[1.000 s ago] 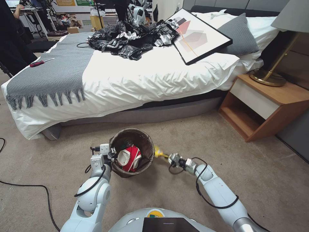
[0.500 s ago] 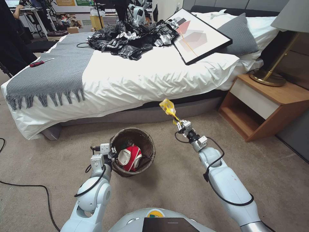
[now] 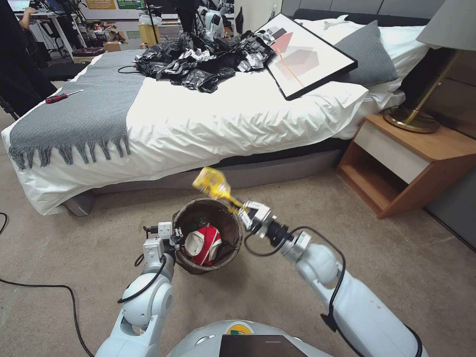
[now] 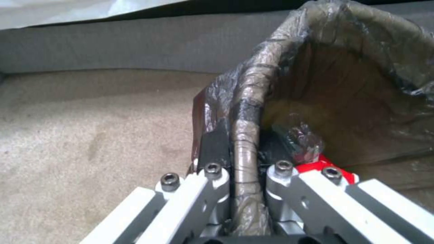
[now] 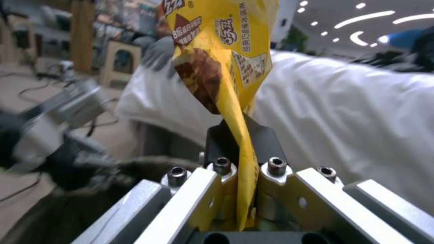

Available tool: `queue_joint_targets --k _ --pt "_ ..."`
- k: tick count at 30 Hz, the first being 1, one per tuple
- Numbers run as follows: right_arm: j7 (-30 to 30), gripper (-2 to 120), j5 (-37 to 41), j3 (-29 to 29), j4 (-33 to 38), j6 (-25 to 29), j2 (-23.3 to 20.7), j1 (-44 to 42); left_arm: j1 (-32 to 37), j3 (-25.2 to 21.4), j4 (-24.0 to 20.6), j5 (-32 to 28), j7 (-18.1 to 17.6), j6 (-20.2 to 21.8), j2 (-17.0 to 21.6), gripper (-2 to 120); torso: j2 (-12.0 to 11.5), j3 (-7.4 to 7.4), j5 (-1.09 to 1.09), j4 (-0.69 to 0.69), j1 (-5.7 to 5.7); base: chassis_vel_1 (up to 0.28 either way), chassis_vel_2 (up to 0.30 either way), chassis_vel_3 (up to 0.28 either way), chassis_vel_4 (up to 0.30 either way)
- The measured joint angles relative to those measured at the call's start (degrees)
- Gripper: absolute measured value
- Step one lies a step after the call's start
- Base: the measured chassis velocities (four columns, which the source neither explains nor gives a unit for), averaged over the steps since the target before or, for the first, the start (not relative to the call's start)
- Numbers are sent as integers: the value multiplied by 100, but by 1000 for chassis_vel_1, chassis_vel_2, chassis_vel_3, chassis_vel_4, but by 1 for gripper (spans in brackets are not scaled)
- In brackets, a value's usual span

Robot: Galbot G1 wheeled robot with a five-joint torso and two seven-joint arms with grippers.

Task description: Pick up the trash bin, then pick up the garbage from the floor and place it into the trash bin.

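The trash bin [image 3: 225,218], round with a dark brown liner, hangs just above the floor [image 3: 277,297] in front of me. My left gripper [image 3: 173,237] is shut on its near-left rim [image 4: 246,135], one finger inside and one outside. Inside the bin lies a crushed red-and-white paper cup [image 3: 203,244]. My right gripper [image 3: 241,207] is shut on a yellow snack wrapper [image 3: 212,182], a piece of garbage, and holds it up over the bin's far rim. In the right wrist view the yellow wrapper [image 5: 226,67] rises from between the closed fingers.
A bed [image 3: 208,124] with white sheets and a grey throw stands right behind the bin, carrying a black-and-silver heap of bags [image 3: 203,59] and a framed picture [image 3: 302,54]. A wooden nightstand [image 3: 406,158] with a lamp is at the right. A black cable [image 3: 44,287] lies at the left.
My right arm lifted the yellow wrapper from beside the bin, then brought it left over the bin's rim. The left gripper kept hold of the bin.
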Motion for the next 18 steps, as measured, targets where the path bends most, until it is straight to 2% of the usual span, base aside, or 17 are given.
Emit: queue_joint_targets --k 2,6,18 --pt "38 0 -99 -318 -217 -33 -10 126 5 29 -1 16 -1 3 -17 4 0 0 1 0 0 0 0 0 0" --pt "79 0 -136 -576 -512 -53 53 309 31 41 -29 22 -1 8 -28 4 0 0 1 1 0 0 0 0 0" --pt "128 0 -318 -760 -1253 50 278 548 41 45 -102 15 -5 20 -43 4 0 0 1 0 0 0 0 0 0"
